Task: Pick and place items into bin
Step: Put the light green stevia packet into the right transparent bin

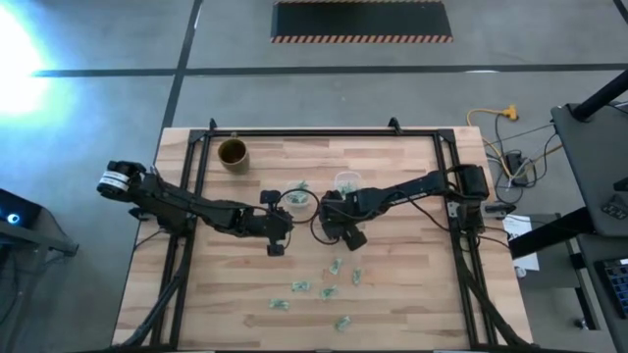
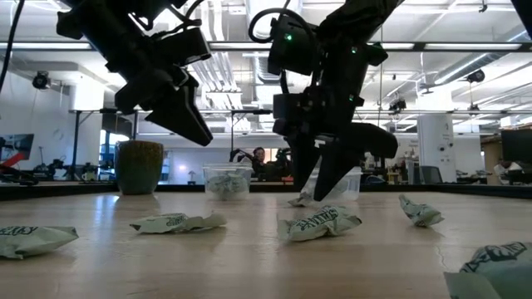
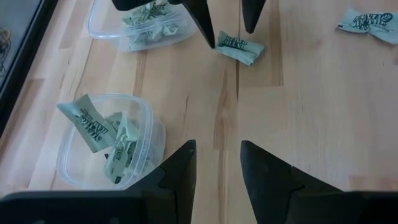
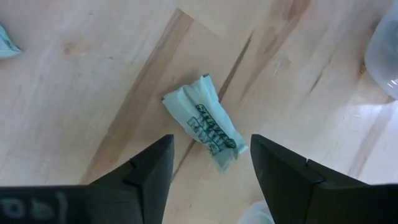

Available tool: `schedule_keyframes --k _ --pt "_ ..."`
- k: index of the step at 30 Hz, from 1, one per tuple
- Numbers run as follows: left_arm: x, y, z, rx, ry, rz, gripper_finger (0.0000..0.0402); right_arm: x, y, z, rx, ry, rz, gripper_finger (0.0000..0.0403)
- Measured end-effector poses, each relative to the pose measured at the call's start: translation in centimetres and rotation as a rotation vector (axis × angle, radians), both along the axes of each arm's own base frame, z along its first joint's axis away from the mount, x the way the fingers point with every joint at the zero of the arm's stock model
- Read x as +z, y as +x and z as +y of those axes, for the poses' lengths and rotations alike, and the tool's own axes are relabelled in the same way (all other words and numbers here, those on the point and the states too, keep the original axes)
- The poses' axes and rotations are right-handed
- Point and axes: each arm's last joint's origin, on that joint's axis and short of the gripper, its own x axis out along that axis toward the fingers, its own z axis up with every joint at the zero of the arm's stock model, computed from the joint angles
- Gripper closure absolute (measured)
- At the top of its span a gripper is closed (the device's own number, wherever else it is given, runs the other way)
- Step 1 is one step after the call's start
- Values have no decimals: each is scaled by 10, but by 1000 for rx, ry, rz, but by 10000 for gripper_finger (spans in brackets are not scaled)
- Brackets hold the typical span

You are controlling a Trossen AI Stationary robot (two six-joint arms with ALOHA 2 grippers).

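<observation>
Right wrist view: open right tool straddles a green-and-white wrapper.

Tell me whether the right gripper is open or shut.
Open. The right gripper hangs with its fingers apart, straddling a green-and-white wrapper lying on the table, not yet clamped.

Both arms reach toward mid-table, the left pincer and right pincer both parted, empty.

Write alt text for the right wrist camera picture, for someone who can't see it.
The right claw hangs open just above a crumpled green-and-white wrapper lying on the wooden table, its two dark fingers on either side of it. The edge of a clear plastic tub shows at one side.
</observation>
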Motion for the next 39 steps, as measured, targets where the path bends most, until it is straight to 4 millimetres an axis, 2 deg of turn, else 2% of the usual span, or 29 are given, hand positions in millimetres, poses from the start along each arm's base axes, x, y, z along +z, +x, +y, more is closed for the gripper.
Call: schedule_keyframes --k 15,28,39 --pt "2 2 0 -2 -3 -23 292 0 0 0 26 6 -1 216" --pt "2 2 0 -1 -3 -22 292 0 1 0 28 53 -3 262" --pt "1 2 0 -1 -3 -22 292 2 4 0 5 65 -40 248"
